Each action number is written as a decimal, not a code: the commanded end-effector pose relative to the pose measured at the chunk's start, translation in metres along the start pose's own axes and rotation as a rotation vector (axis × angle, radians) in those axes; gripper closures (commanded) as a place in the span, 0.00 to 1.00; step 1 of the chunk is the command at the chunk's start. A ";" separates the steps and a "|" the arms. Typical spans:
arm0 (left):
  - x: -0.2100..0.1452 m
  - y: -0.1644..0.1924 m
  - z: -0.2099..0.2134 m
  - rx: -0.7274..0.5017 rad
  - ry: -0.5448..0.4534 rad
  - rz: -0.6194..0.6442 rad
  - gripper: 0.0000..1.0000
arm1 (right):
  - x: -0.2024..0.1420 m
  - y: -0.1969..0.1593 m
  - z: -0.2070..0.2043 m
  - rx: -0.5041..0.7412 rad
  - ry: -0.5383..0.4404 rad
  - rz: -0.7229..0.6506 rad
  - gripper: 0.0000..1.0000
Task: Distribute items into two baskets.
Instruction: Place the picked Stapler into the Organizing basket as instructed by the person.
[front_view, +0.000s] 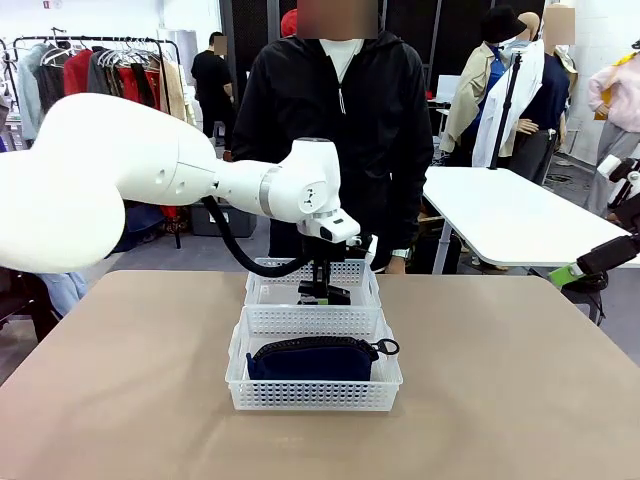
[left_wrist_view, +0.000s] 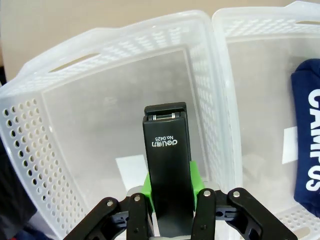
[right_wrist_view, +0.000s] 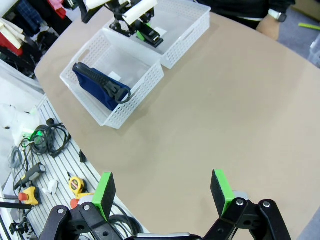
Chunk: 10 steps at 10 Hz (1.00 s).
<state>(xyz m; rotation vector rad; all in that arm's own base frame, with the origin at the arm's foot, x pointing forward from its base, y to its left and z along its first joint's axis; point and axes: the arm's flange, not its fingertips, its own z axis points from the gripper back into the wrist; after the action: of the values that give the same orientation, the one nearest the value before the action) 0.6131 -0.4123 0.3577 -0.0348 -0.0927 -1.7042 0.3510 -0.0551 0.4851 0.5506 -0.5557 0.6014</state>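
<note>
Your near basket (front_view: 312, 390) has the pouch (front_view: 312, 360) lying crosswise, ring pull right, left hand (left_wrist_view: 170, 197) grasping the stapler (left_wrist_view: 167, 165) over the far basket (front_view: 262, 292), right hand (right_wrist_view: 162, 192) released.

White arm (front_view: 120, 170), black cable (front_view: 235, 255), green-padded black fingers (right_wrist_view: 220, 190).

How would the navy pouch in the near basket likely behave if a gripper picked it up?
The navy pouch looks like soft fabric, so it would probably sag when lifted. Its ring pull may dangle and snag the basket lattice. It seems unlikely to roll.
</note>
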 end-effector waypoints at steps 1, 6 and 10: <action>0.002 0.005 -0.003 0.016 0.044 0.008 1.00 | 0.000 0.000 0.001 0.006 -0.001 0.002 0.00; 0.005 0.006 -0.020 -0.014 0.057 -0.014 1.00 | 0.000 0.000 0.001 0.006 -0.001 0.002 0.00; 0.003 0.008 -0.016 -0.029 0.063 -0.004 0.58 | 0.000 0.000 0.001 0.006 -0.001 0.002 0.00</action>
<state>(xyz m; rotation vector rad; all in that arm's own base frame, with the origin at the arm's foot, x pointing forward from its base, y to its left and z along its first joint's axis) 0.6139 -0.4140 0.3425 -0.0215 -0.0584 -1.7168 0.3510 -0.0551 0.4851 0.5506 -0.5557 0.6014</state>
